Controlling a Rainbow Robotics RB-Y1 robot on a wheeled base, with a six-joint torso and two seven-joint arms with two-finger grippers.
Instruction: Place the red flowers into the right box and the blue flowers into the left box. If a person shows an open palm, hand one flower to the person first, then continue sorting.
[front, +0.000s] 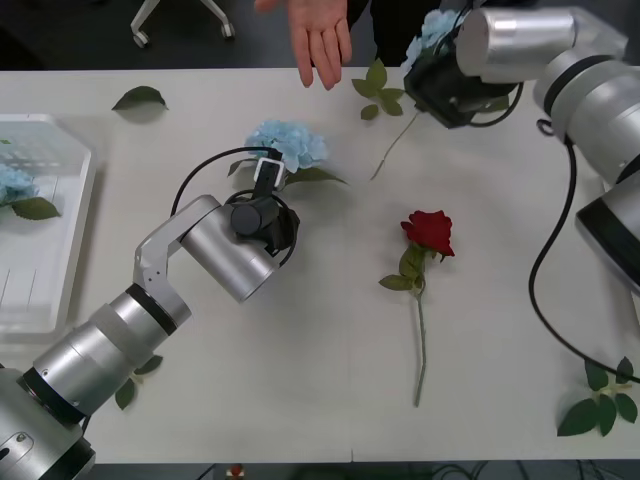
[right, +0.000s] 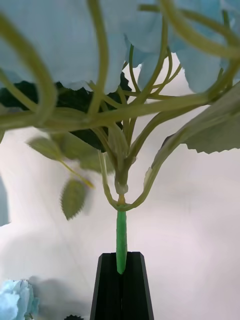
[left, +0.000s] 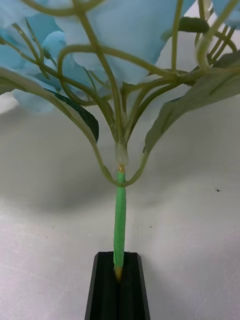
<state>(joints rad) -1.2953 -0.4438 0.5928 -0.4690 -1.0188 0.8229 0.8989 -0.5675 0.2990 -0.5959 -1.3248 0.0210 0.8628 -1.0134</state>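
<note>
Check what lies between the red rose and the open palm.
Front view: a leaf sprig on the table, between the rose and the palm.

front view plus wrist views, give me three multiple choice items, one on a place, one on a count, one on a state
1. Where is the person's open hand?
A. far table edge
B. in the left box
C. on the rose

2. How many red flowers lie on the table?
A. one
B. three
C. four

3. What is the right end effector doing?
A. open, empty
B. shut on a blue flower's stem
C. gripping a leaf

Key: 1 A, palm shows past the far edge. 2 A, a single rose. 3 B, black fingers pinch the stem.
</note>
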